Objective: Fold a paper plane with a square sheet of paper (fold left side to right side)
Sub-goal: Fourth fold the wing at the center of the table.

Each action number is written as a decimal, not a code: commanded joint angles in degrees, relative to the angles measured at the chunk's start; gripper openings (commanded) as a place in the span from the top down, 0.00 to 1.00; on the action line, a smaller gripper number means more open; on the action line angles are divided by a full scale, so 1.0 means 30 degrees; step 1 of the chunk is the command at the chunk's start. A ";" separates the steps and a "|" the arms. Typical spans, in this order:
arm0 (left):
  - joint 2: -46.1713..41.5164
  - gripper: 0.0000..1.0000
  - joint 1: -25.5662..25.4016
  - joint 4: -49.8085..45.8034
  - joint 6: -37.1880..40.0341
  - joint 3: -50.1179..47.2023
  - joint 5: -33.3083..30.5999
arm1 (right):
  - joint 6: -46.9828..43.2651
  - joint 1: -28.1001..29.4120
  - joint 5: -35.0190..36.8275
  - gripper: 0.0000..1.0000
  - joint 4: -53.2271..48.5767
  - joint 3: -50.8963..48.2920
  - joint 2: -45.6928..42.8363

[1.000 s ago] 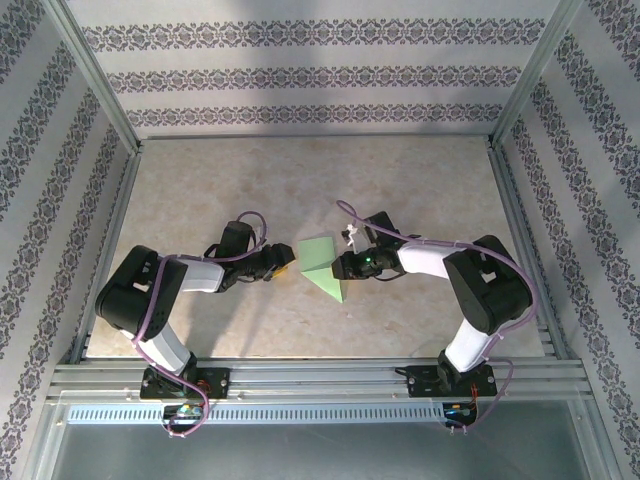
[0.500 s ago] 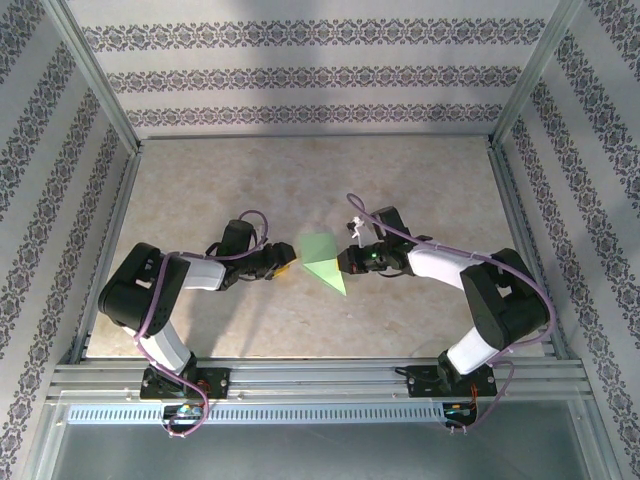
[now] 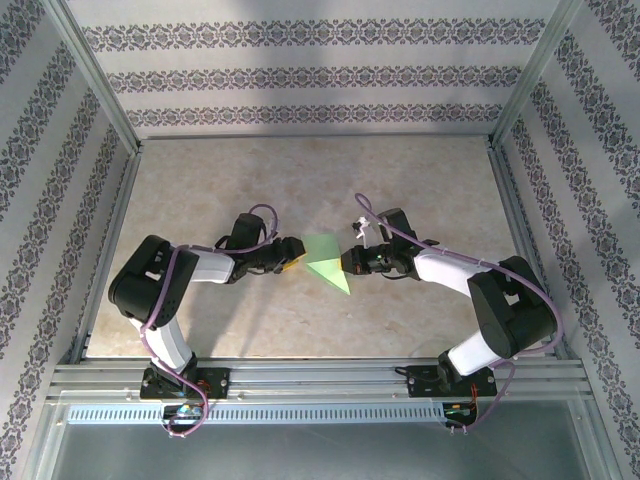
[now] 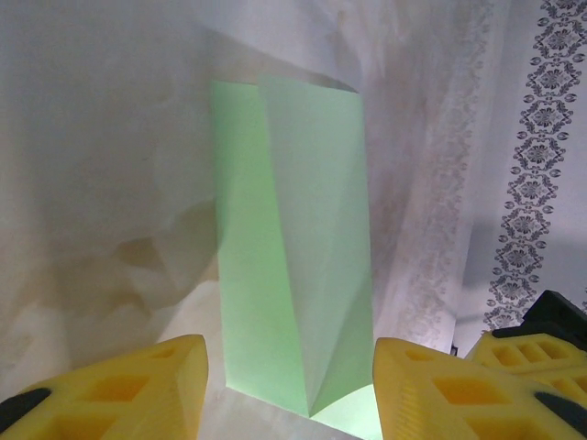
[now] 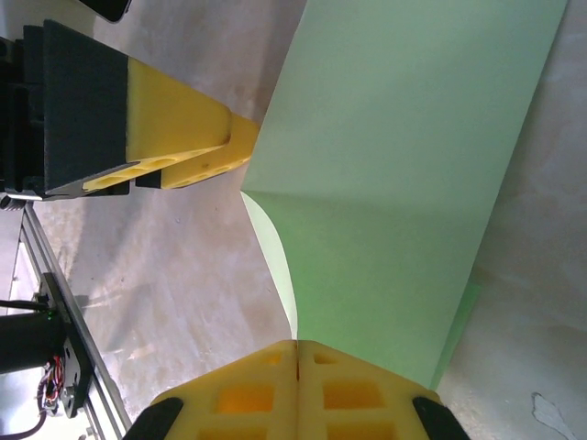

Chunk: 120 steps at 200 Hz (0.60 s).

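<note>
The pale green sheet of paper [image 3: 325,262], creased into a dart-like paper plane shape with its sharp tip toward the near side, lies mid-table between both arms. My right gripper [image 3: 350,263] is shut on the sheet's right edge [image 5: 404,183], its yellow fingertips [image 5: 266,376] pressed together with the paper curling up out of them. My left gripper [image 3: 291,255] stands open just left of the sheet. In the left wrist view its fingers [image 4: 128,385] sit apart on either side of the paper's [image 4: 293,257] near end without touching it.
The marbled beige tabletop [image 3: 200,190] is fenced by a metal frame [image 3: 110,230] and patterned walls. A white cable tag [image 3: 358,228] hangs on the right arm. The left gripper's yellow fingers [image 5: 183,137] lie close beyond the paper in the right wrist view.
The right gripper has shut on the paper's right edge and the sheet now looks narrower, with a flap raised. The left gripper has slid right, closer to the paper.
</note>
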 commanded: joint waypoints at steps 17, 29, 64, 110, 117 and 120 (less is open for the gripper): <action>0.0565 0.49 -0.0501 0.0557 -0.0062 0.0689 0.0225 | 0.0285 -0.0264 -0.0577 1.00 0.0746 -0.0466 -0.0500; 0.0724 0.50 -0.0579 0.0630 -0.0110 0.0848 0.0212 | 0.0289 -0.0275 -0.0621 1.00 0.0790 -0.0523 -0.0530; 0.1173 0.57 -0.0775 0.0673 -0.0114 0.1343 0.0197 | 0.0391 -0.0305 -0.0665 1.00 0.0900 -0.0584 -0.0548; 0.1624 0.73 -0.0986 0.0784 -0.0132 0.1962 0.0183 | 0.0390 -0.0356 -0.0622 1.00 0.0937 -0.0672 -0.0463; 0.1609 0.76 -0.0977 0.0746 -0.0082 0.2003 0.0147 | 0.0421 -0.0385 -0.0503 1.00 0.0880 -0.0698 -0.0464; 0.1575 0.78 -0.0979 0.0758 -0.0068 0.2006 0.0117 | 0.0407 -0.0392 -0.0469 1.00 0.0878 -0.0701 -0.0485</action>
